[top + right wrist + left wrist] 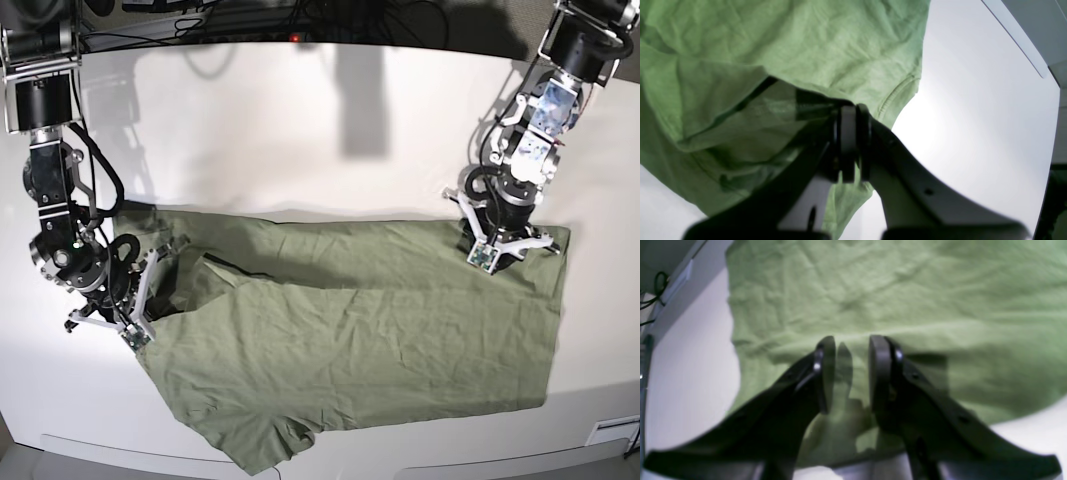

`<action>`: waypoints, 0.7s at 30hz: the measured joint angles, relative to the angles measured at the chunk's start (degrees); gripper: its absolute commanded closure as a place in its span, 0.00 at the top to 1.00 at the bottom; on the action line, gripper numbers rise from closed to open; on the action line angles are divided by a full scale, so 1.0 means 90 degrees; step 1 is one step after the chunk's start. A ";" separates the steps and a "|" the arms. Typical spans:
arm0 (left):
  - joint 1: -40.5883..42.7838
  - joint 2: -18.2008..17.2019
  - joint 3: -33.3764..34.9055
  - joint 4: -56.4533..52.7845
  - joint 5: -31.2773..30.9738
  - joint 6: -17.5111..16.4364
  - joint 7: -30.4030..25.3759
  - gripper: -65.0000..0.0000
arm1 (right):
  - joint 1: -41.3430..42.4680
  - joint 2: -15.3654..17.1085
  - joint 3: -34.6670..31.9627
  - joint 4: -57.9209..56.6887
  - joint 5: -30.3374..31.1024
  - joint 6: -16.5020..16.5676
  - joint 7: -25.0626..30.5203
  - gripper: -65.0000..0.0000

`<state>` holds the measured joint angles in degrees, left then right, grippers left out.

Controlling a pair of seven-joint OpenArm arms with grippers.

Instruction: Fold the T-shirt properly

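We are looking at the T-shirt (370, 340), a sage-green, wrinkled garment that is lying spread across the near half of the white table (300, 130). Most of it is resting flat, with one sleeve pointing toward the front edge and its long upper border running almost straight across the table.

At the shirt's end on the base view's left, the fabric is being lifted and bunched into loose folds. There our right gripper (848, 110) is pinching it: the jaws are standing pressed together with a ridge of green cloth trapped between them, and a ribbed hem is showing just beside the fingers in the right wrist view.

At the opposite end, our left gripper (848, 343) is hanging over the corner of the shirt near its upper border. Its jaws are standing partly apart, with a narrow gap and flat green fabric visible between them; whether the fingertips are touching the cloth we cannot tell.

Dark cables (230, 15) are running along the far edge of the table.
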<state>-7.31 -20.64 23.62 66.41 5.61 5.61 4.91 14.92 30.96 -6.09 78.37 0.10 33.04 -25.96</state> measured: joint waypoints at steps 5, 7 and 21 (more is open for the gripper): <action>-0.0015 -0.0056 0.0000 0.0000 0.0000 -0.0005 0.0005 0.26 | -0.0002 0.0002 0.0000 -0.0002 0.0000 0.0000 0.0389 0.00; -0.0017 -0.0070 0.0000 0.0000 0.0000 -0.0002 0.0010 0.26 | 0.0002 0.0000 0.0000 -0.0002 0.0002 -0.0005 0.0641 0.14; -0.0015 -0.0070 0.0000 -0.0005 0.0017 -0.0002 0.0126 0.27 | 0.0865 -0.0622 0.0007 -0.0619 0.0675 -0.0420 -0.0308 0.51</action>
<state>-7.44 -21.28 23.62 66.37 5.76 5.58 6.04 22.70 25.36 -6.02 72.79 6.17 29.26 -28.73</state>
